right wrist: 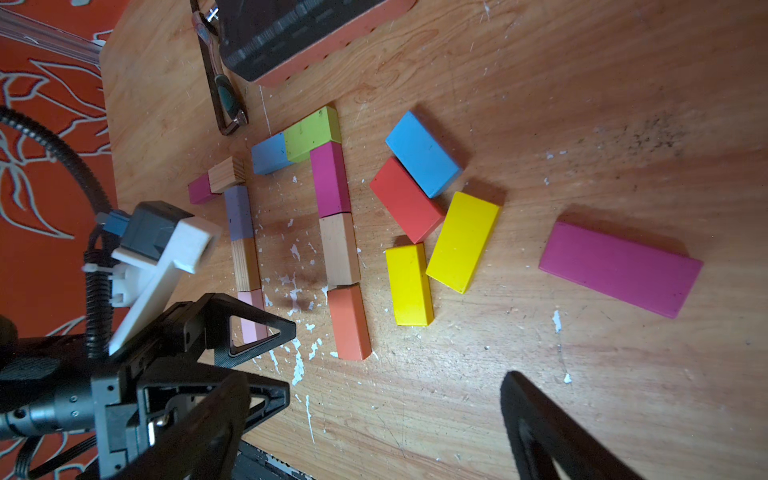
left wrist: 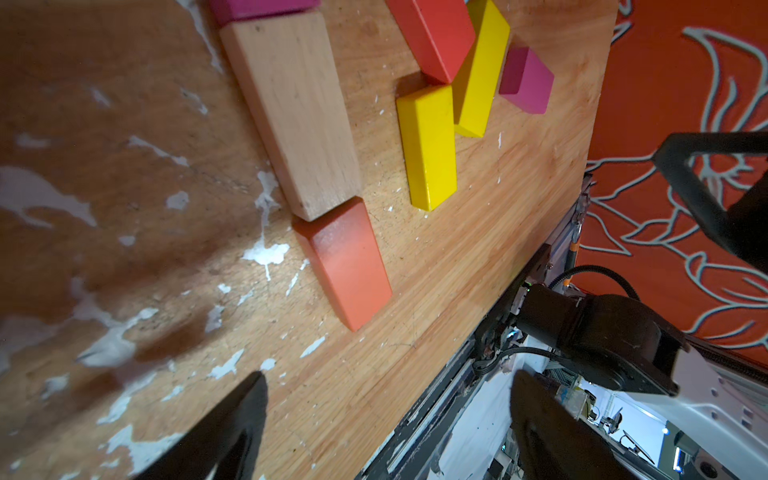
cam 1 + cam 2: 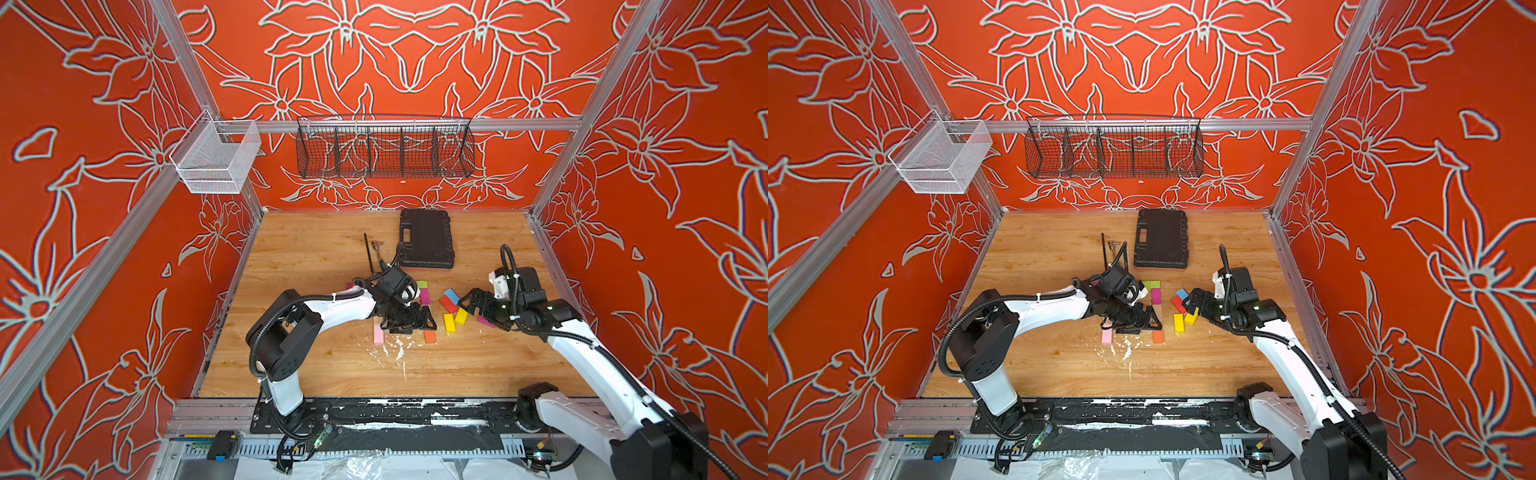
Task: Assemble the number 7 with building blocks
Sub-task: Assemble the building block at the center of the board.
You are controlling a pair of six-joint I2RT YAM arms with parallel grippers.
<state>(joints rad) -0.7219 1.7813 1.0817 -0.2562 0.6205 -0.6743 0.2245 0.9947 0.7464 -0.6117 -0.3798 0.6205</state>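
Both top views: high over tabletop (image 3: 457,365) front edge, looking down twd back edge, far off, whole cell in frame. L wrist cam: v. close over tabletop, facing front-right corner. R wrist cam: close, facing back-left corner. Wrist views share orange block (image 2: 345,262), yellow block (image 2: 428,149).

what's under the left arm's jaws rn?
Scuffed bare table between the open jaws; the orange block lies ahead, not under them. In both top views they hide most of the plain wood block, seen from right wrist.
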